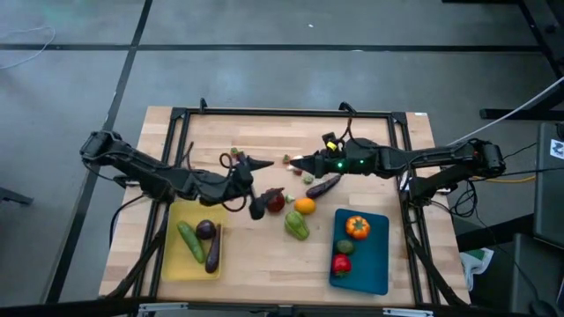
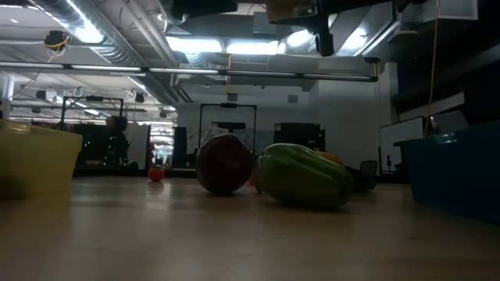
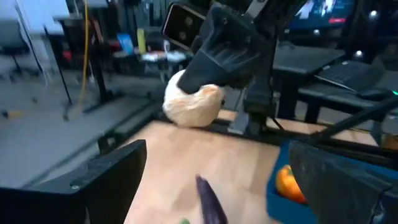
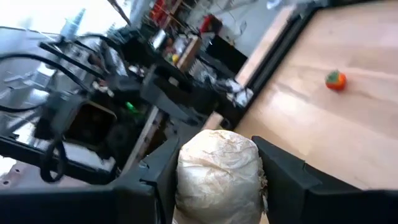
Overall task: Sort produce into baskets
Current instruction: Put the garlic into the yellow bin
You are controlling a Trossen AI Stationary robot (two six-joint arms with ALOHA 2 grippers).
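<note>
My right gripper point(image 1: 295, 161) is shut on a pale, lumpy whitish produce piece point(image 4: 217, 174) over the table's far middle; it also shows in the left wrist view point(image 3: 193, 102). My left gripper point(image 1: 261, 187) is open and empty, just left of the dark red apple point(image 1: 276, 202). An orange point(image 1: 305, 206), a green pepper point(image 1: 296, 224) and a purple eggplant point(image 1: 323, 185) lie on the table. The yellow basket point(image 1: 173, 264) holds a cucumber point(image 1: 189, 242) and two eggplants. The blue basket point(image 1: 374, 273) holds an orange pepper point(image 1: 357, 227), a red pepper point(image 1: 341, 263) and a green piece. My right gripper pinches the pale piece between its two fingers point(image 4: 283, 177), one on each of its sides point(image 4: 249, 186). In the left wrist view the gripper comes at it slanting from above, and the piece point(image 3: 186, 115) sticks out below the fingers, clear of the table.
A small red-orange piece point(image 4: 335, 80) lies on the wood near the far left, also in the low view point(image 2: 157, 174). A black frame point(image 1: 282, 113) runs along the table's far edge and sides. The apple point(image 2: 224, 162) and green pepper point(image 2: 303, 175) sit between the baskets.
</note>
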